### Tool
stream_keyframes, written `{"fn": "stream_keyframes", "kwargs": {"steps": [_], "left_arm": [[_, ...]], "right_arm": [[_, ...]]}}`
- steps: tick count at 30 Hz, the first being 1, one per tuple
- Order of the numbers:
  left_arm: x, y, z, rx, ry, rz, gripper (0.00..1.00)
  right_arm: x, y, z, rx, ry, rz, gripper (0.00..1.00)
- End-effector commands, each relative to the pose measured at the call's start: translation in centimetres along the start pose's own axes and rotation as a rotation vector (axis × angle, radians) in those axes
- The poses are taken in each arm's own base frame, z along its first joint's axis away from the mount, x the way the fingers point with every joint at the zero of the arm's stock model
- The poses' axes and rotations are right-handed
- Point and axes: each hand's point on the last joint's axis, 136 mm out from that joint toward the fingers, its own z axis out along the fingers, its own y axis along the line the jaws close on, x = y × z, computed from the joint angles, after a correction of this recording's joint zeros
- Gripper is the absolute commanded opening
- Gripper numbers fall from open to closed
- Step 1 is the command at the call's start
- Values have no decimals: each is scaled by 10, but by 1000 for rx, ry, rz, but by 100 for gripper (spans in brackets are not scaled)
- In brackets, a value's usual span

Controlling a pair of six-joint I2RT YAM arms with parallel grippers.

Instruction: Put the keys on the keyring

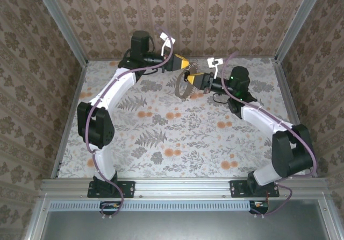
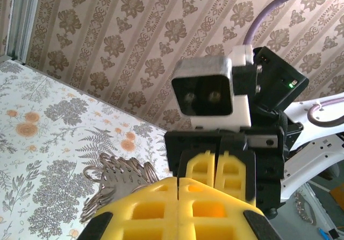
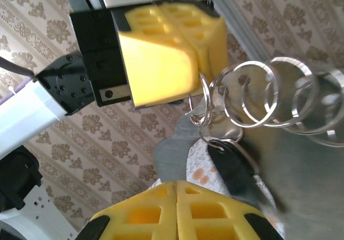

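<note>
Floral tabletop (image 1: 161,138), left tool (image 1: 186,64) clenched on keyring (image 1: 181,87), key (image 3: 234,167) hanging just beside clenched right tool (image 3: 177,189).

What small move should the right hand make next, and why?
Probably ease the right hand slightly toward the rings at the left hand's fingertips, to take hold there. Both hands are shut, close together at the keyring, and the black-headed key lies just at the right hand's fingertips.

Left hand (image 1: 186,65) and right hand (image 1: 190,79) crowd the keyring (image 1: 177,89) from behind and right; the table (image 1: 177,138) before it lies open.
</note>
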Motion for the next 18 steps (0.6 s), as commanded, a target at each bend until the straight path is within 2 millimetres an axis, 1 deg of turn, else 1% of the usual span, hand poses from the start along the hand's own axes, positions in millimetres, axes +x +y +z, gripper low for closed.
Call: {"fn": "stream_keyframes", "kwargs": {"steps": [1,3,4,6,7,8,10,11,13,17,18], "left_arm": [[-19,-30,-5,26,-24,85,0],[-20,-31,-5,27,-25,88,0],[-20,-31,-5,26,-25,87,0],[-20,-31,-5,25,-27,86,0],[-20,-31,-5,24,-28,84,0],[-21,-31,-6,22,-34,87,0],[-22,-31,-6,18,-41,86,0],[-23,-30,-6,13,-47,83,0],[-25,-28,-6,-4,-63,78,0],[-29,-25,-7,-33,-106,68,0],[-26,-31,3,-17,-104,66,0]], "right_arm": [[-24,12,-20,25,-76,-67,10],[-28,10,-22,42,-87,-70,10],[-35,18,-26,41,-104,-91,10],[-41,21,-27,47,-119,-99,11],[-44,21,-26,49,-126,-99,14],[-46,19,-25,52,-132,-92,20],[-53,22,-25,41,-152,-88,28],[-51,12,-21,45,-153,-62,32],[-55,10,-18,34,-175,-43,37],[-64,5,-14,6,-228,-2,38],[-65,4,-13,-1,-238,8,38]]}}
